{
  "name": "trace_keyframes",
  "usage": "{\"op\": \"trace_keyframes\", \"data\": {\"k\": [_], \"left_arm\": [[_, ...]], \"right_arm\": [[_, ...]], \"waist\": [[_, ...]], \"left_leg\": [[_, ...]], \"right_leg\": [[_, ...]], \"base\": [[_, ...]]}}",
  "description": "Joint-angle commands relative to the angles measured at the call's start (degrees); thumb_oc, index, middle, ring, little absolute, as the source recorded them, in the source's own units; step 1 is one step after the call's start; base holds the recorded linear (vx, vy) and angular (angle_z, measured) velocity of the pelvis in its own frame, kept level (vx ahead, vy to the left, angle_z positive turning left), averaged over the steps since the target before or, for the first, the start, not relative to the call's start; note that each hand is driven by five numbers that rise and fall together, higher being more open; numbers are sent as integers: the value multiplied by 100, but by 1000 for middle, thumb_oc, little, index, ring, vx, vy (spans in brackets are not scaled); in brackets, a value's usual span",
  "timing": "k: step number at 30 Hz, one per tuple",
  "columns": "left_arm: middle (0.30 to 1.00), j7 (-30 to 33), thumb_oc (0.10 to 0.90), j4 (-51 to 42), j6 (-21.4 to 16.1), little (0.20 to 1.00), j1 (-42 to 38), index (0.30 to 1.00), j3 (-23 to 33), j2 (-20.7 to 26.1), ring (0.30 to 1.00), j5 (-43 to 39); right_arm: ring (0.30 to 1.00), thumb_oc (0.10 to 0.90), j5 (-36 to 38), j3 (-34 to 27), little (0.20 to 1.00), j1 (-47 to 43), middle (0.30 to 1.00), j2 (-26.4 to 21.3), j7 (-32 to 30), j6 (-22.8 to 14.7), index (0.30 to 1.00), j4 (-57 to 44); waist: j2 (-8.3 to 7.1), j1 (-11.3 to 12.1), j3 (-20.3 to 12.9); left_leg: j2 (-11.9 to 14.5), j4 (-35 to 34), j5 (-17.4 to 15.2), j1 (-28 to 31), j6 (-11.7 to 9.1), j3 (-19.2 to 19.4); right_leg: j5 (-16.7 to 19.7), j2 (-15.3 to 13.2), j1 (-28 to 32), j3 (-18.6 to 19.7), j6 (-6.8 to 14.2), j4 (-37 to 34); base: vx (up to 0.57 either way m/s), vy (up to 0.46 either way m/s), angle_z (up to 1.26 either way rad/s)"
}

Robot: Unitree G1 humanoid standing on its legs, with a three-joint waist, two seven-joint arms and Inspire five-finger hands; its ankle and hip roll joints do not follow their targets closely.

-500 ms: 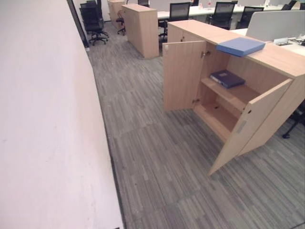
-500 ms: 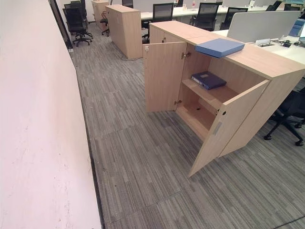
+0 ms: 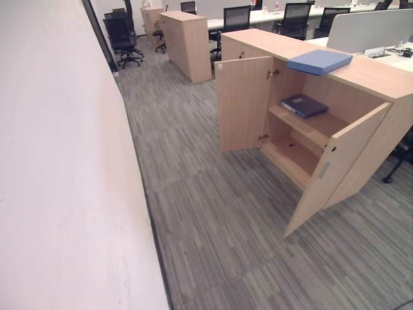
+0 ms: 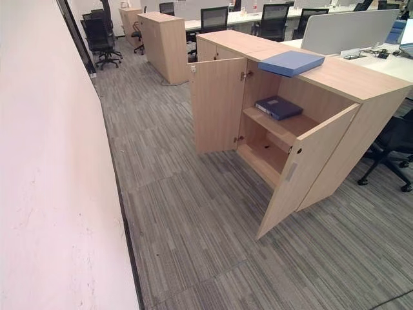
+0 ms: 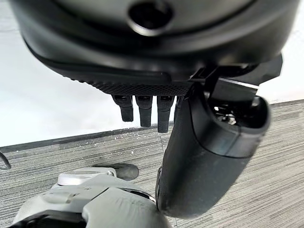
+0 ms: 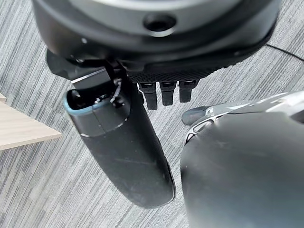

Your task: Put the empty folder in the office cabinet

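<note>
On top of the office cabinet [image 3: 361, 71], right above the open compartment, sits the light blue folder [image 3: 320, 61], lying flat with one corner poking a bit past the cabinet's front edge. So the folder is up on the cabinet, not inside it, and neither hand has it.

The cabinet's two doors are swung open. The far door [image 3: 243, 103] stands out roughly square to the cabinet front, and the near door [image 3: 335, 169] angles out toward the carpet [image 3: 213, 213]. Inside the cabinet there's a middle shelf [image 3: 310, 126] with a dark navy binder [image 3: 304, 105] lying flat on it, toward the far door's side. Below that shelf the bottom compartment looks bare, just the wood floor of the cabinet.

A big pale wall [image 3: 58, 168] runs along the side across the carpet from the cabinet. Beyond the cabinet's far end there's another wooden cabinet [image 3: 187, 44] standing apart, plus black office chairs [image 3: 122, 35] further back. Behind the cabinet are desks with a grey divider panel [image 3: 371, 29].

The left hand [image 5: 145, 111] shows in the left wrist view, hanging over the carpet near the wall's base, fingers short and loosely straight, thumb out, holding nothing. The right hand [image 6: 164, 92] shows in the right wrist view over the carpet with the same relaxed look and nothing in it, and a bit of the near door's edge shows just beside it.
</note>
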Motion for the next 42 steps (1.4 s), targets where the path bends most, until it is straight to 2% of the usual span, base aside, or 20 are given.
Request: {"op": "trace_keyframes", "data": {"k": [1,11,19,26,33,34,35,36,37,38,39,40,41,42], "left_arm": [[900,-103,800,376,53,900,-106,900,92,7,900,-176],[900,-37,800,558,121,900,-135,900,-75,-65,900,237],[900,-160,800,526,99,900,-161,900,-576,-38,900,844],[900,-300,800,748,271,900,-162,900,-288,27,900,644],[900,-239,800,813,351,900,-211,900,-256,87,900,707],[900,-188,800,788,342,900,-280,900,-203,138,900,599],[900,-187,800,790,342,900,-286,900,-202,140,900,598],[900,-169,800,783,336,900,-313,900,-184,159,900,535],[900,-150,800,759,320,900,-336,900,-160,173,900,468],[900,-123,800,720,313,900,-362,900,-135,187,900,371],[900,-75,800,683,316,900,-373,900,-100,197,900,267],[900,5,800,699,303,900,-390,900,-49,217,900,142],[900,5,800,700,302,900,-390,900,-50,219,900,141],[900,6,800,723,300,900,-365,900,-21,216,900,101]], "right_arm": [[900,800,154,-128,900,-414,900,-56,30,-58,900,334],[900,800,-21,-24,900,-405,900,-69,20,-12,900,334],[900,800,-210,158,900,-365,900,-66,70,-30,900,289],[900,800,-316,218,900,-351,900,-55,170,29,900,238],[900,800,-277,246,900,-319,900,16,188,106,900,197],[900,800,-261,234,900,-334,900,20,181,103,900,182],[900,800,-261,233,900,-339,900,23,180,103,900,183],[900,800,-277,224,900,-340,900,8,176,108,900,185],[900,800,-297,222,900,-343,900,-17,173,115,900,192],[900,800,-314,213,900,-363,900,-47,159,125,900,196],[900,800,-335,213,900,-397,900,-87,121,135,900,192],[900,800,-354,213,900,-428,900,-130,63,151,900,216],[900,800,-354,212,900,-428,900,-128,63,151,900,216],[900,800,-386,234,900,-424,900,-153,52,153,900,223]], "waist": [[-185,100,67],[-178,59,48],[-172,21,62],[-196,16,54],[-253,-15,112],[-315,-21,258],[-318,-23,254],[-347,-26,329],[-369,-5,433],[-378,38,573],[-383,95,689],[-442,202,779],[-432,192,762],[-457,277,769]], "left_leg": [[233,-148,-552,496,-474,6],[269,-148,-550,530,-486,12],[297,-148,-555,542,-496,12],[323,-148,-582,593,-520,6],[416,-148,-586,640,-553,7],[501,270,-663,470,-582,16],[506,327,-692,429,-583,12],[567,809,-823,206,-606,18],[576,1289,-812,1,-638,51],[641,2086,-713,-406,-660,10],[679,2679,-372,-738,-693,-112],[641,2940,-28,-1258,-661,-237],[651,2986,-51,-1301,-662,-255],[635,2827,-144,-1548,-620,-293]], "right_leg": [[1130,-426,-194,-100,528,-717],[1097,-380,-170,-77,498,-717],[1065,-345,-155,-61,480,-717],[1031,-324,-93,-70,468,-717],[979,-256,-91,-49,427,-663],[865,-250,-174,4,347,-416],[853,-254,-197,4,344,-393],[753,-266,-255,33,273,-247],[669,-265,-243,38,196,-157],[589,-251,-222,26,86,-88],[532,-210,-196,30,-7,-71],[450,-183,-133,50,-27,-151],[444,-172,-149,38,-28,-148],[407,-181,-58,86,27,-219]], "base": [[0,0,0],[0,0,0],[0,0,0],[25,-14,0],[42,-64,-1],[-10,-96,-5],[-45,-112,-4],[-46,-77,-3],[-71,-130,-1],[-44,-151,3],[50,-159,8],[79,-104,-3],[168,-24,-20],[297,133,-27]]}}
